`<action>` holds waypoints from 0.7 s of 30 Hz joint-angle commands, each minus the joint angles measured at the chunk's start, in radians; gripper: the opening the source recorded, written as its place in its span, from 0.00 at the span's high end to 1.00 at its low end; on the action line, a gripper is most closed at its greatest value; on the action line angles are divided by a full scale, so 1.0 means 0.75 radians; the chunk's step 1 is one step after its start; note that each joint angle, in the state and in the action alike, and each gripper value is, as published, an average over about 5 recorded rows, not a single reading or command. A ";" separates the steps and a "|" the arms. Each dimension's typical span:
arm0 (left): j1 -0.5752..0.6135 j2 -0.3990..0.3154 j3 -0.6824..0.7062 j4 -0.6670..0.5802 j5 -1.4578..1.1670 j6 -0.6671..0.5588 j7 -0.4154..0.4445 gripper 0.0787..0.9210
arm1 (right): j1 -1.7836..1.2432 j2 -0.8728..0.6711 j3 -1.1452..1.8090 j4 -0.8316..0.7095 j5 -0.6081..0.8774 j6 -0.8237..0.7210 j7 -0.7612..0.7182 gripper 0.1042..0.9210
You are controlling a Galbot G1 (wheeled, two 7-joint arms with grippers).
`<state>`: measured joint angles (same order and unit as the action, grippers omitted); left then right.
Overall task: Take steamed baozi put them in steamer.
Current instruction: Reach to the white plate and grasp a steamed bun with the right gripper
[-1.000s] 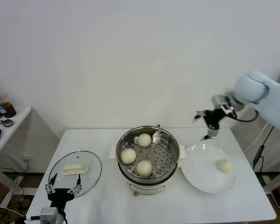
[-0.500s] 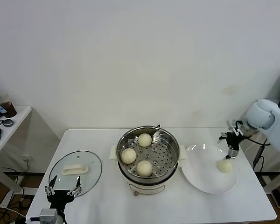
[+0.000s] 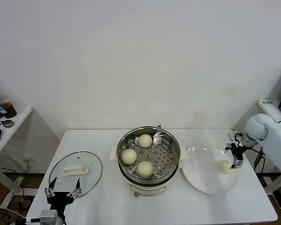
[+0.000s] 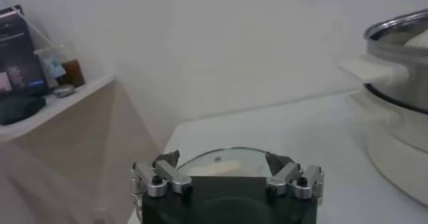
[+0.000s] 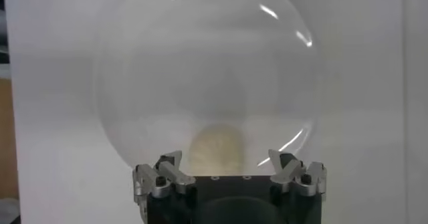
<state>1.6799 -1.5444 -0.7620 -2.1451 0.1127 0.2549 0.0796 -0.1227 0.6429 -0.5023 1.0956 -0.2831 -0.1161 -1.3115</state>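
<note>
Three steamed baozi [image 3: 144, 168] lie on the perforated tray of the steel steamer [image 3: 172, 165] in the middle of the table. One more cream-white baozi [image 3: 225, 167] rests on the white plate [image 3: 201, 174] at the right. My right gripper [image 3: 234, 153] hangs open just above that baozi, which shows between its spread fingers in the right wrist view as a pale baozi [image 5: 215, 148] under the gripper [image 5: 227, 160]. My left gripper [image 3: 62, 191] stays parked and open at the table's front left, near the glass lid.
The glass lid [image 3: 76, 169] with its cream handle lies flat left of the steamer. A side shelf [image 3: 4, 127] with a cup and small items stands at far left. The steamer's side handle [image 4: 376, 69] juts toward the left gripper.
My right arm has come down from high behind the plate to just above the baozi on the plate. The left arm and all baozi have stayed put.
</note>
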 commanded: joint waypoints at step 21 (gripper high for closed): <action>-0.004 -0.004 0.006 0.012 0.023 -0.001 0.002 0.12 | -0.094 0.137 0.057 -0.155 -0.186 0.043 0.051 0.12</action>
<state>1.6770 -1.5468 -0.7592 -2.1391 0.1279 0.2548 0.0806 -0.1834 0.7301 -0.4634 0.9972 -0.3970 -0.0848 -1.2803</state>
